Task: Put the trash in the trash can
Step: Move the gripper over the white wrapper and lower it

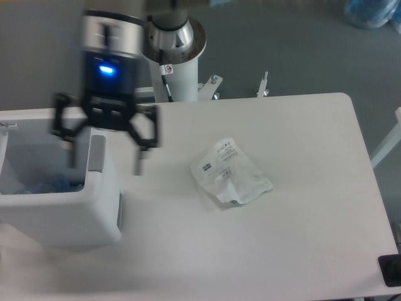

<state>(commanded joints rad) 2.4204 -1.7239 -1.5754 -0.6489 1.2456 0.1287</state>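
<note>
From the fixed camera, you have the white boxy plastic trash can (59, 210) already holding something bluish, likely the bottle. Your gripper (105, 164) hangs above its right rim, spread wide and empty. The clear wrinkly plastic packet (230, 172) lies well right of it, unplaced.

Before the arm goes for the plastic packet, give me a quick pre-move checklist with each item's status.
1. Gripper empty and open: ok, jaws spread wide, nothing between them.
2. Bottle inside trash can: ok, blue and clear shape lies in the bin.
3. Packet reachable: ok, flat on the table, nothing on it.
4. Path from gripper to packet clear: ok.
5. Gripper steady: cannot tell, motion-blurred.
</note>
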